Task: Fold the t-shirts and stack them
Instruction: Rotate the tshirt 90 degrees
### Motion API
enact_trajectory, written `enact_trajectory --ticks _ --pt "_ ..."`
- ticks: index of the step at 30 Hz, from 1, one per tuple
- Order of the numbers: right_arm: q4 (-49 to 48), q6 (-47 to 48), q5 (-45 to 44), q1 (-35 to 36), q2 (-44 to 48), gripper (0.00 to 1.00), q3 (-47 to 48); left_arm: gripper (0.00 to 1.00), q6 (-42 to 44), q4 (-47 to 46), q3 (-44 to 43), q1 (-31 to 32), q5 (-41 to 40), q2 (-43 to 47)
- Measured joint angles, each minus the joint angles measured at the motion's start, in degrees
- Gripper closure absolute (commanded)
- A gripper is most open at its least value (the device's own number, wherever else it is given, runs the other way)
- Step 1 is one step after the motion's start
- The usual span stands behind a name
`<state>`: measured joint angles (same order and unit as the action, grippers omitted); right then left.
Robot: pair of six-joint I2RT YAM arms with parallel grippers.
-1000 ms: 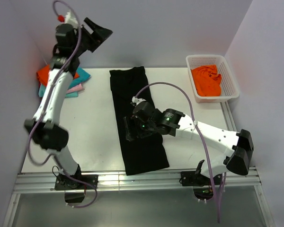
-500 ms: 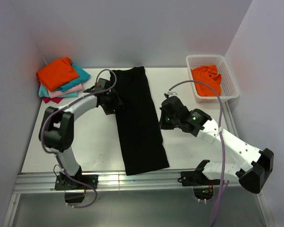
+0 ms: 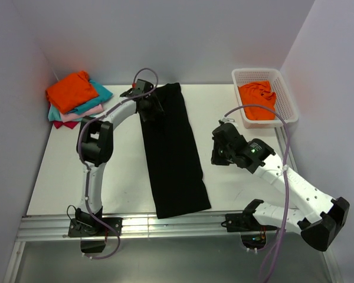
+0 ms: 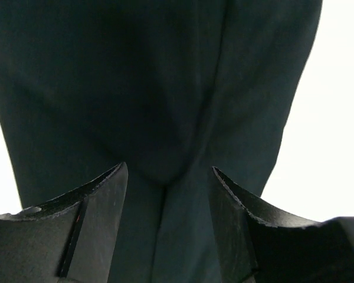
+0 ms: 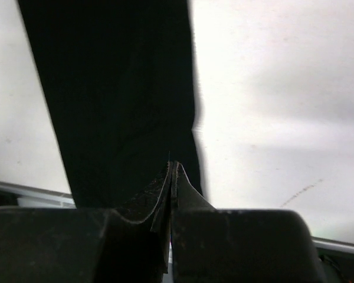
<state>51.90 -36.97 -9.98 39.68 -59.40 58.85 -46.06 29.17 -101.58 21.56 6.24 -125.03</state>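
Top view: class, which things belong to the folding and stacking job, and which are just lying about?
Job: black shirt; shirt stack; orange shirt.
Lying about: basket, holding the orange shirt; table.

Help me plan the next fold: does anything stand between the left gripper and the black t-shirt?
Nothing visible does. The left gripper is open over the far end of the black t-shirt, and its wrist view shows only black cloth between its fingers.
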Motion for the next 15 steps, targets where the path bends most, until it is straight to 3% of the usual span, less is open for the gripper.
enact_trajectory --ticks 10,15 --pt "3.3 4.1 -1.3 -5.3 -5.9 1.0 6.4 0.38 4.9 7.4 -23.6 -0.6 -2.8 -17.0" --pt "3.5 5.7 -0.9 -7.4 -8.2 1.0 7.7 0.33 4.6 8.1 -30.0 -2.5 -1.3 -21.3"
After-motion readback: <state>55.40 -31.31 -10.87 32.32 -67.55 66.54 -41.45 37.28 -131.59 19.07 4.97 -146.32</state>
